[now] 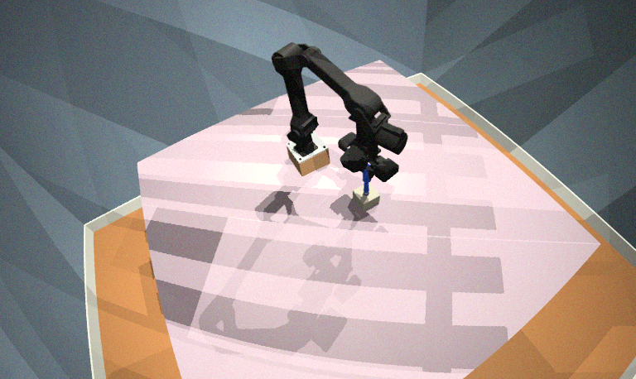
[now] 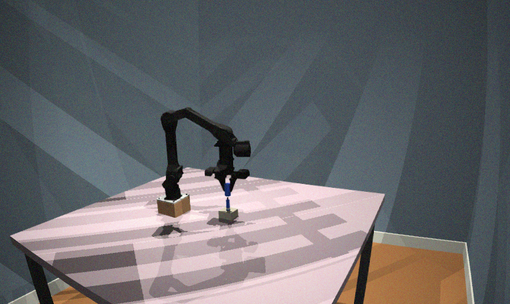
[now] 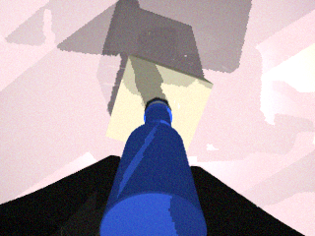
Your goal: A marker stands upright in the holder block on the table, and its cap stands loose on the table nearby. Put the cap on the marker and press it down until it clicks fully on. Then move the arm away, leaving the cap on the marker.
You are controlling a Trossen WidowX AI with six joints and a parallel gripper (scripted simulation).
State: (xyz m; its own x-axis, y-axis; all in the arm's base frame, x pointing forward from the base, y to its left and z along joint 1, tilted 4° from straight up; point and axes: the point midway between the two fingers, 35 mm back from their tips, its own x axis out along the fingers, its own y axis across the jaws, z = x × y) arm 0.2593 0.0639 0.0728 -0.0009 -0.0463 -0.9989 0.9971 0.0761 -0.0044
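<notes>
A blue cap (image 2: 227,188) hangs upright, clamped between the gripper's (image 2: 227,184) jaws, directly above the blue marker (image 2: 227,203) standing upright in its block (image 2: 228,214) on the table (image 2: 301,226). No visible gap separates cap and marker tip, their long axes nearly in line. The arm (image 2: 195,120) arches over, wrist pointing straight down.

Blue cap (image 2: 227,189) directly above upright marker (image 2: 227,204)
</notes>
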